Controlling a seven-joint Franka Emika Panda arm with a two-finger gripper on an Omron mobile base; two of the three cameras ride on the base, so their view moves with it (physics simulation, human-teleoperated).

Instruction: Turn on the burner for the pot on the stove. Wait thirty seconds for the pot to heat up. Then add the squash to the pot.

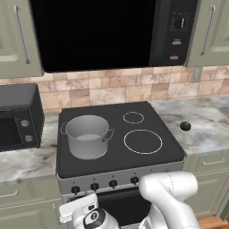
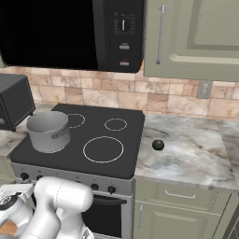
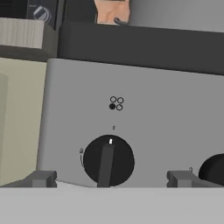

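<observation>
Right up against the lens sat the leftmost knob (image 3: 108,161), black and round on the silver front panel (image 3: 144,113) of the stove (image 1: 118,134), its ridge standing upright and its white mark at the top. Above it the little four-circle diagram had its lower-left dot filled, which I took to mean the front-left zone. That matched the job: the pot (image 1: 87,135) stood on the front-left burner, which its base hid, with the large white ring (image 1: 142,141) and the small white ring (image 1: 133,117) bare beside it.

So this was the very first step, lighting the burner, and by the look of that upright ridge nothing had been turned yet. The gripper (image 3: 109,178) was spread as wide as it goes, one fingertip (image 3: 41,178) out to the left of the knob and the other well to its right, neither touching it and nothing held between them. A second knob (image 3: 214,168) peeked in at the right edge.

What the next move called for, as I judged it: ease forward until the tips bracket the ridge, pinch it, then twist. After that come the wait and the vegetable. The squash (image 2: 158,144) lay alone on the marble counter (image 2: 196,154) to the right of the stove, well apart from the pot and untouched.
</observation>
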